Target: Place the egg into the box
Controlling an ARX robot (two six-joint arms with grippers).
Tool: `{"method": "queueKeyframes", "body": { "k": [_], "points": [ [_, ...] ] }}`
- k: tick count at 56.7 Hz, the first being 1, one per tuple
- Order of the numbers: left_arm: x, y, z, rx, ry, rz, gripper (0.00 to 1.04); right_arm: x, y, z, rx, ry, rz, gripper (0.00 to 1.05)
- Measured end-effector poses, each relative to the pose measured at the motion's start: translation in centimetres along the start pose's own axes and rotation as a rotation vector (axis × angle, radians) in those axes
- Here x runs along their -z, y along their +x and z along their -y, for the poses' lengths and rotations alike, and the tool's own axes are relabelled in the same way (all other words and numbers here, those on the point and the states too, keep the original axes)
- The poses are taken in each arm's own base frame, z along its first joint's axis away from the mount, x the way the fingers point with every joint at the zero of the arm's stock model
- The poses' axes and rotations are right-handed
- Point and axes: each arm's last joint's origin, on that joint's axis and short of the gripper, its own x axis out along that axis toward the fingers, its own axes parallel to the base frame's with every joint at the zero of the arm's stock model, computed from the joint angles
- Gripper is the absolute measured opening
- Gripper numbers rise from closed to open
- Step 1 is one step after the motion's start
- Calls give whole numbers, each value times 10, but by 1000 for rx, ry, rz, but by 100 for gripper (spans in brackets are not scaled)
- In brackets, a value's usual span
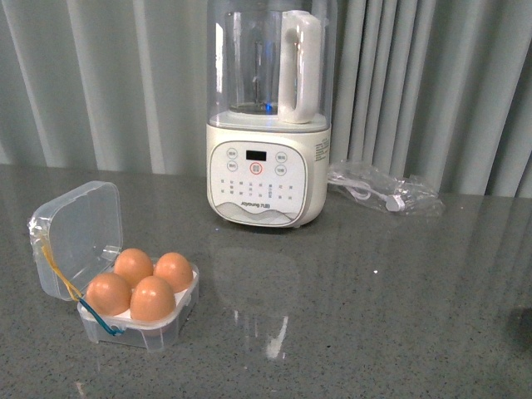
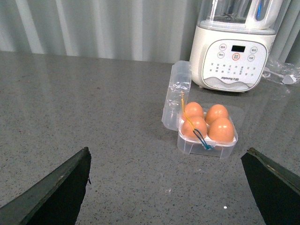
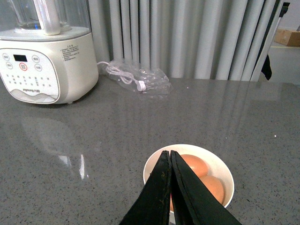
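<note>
The box [image 1: 160,334], a small clear case with its lid [image 1: 75,237] hinged open, sits at the front left of the grey table. Several orange-brown eggs [image 1: 153,299] fill its white tray. In the left wrist view the box [image 2: 215,149] and its eggs [image 2: 220,129] lie ahead of my left gripper [image 2: 167,151], which is open wide and empty, well short of the box. My right gripper [image 3: 169,152] is shut with nothing in it, above a white bowl [image 3: 220,164] that holds at least three more eggs [image 3: 194,165]. Only the dark tip of my right gripper shows at the right edge of the front view.
A tall white blender [image 1: 268,125] stands at the back middle of the table. A crumpled clear plastic bag with a white cable [image 1: 386,191] lies to its right. Grey curtains hang behind the table.
</note>
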Motion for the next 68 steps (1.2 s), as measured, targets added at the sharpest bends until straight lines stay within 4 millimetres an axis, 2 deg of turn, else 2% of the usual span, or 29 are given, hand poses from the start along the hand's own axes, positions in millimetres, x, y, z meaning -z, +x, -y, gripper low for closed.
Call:
{"method": "queueKeyframes", "body": {
  "k": [8, 68],
  "points": [
    [0, 0, 0, 0, 0, 0, 98, 10, -7, 0, 0, 0, 8, 3],
    [0, 0, 0, 0, 0, 1, 98, 12, -36, 0, 0, 0, 7, 3]
  ]
}}
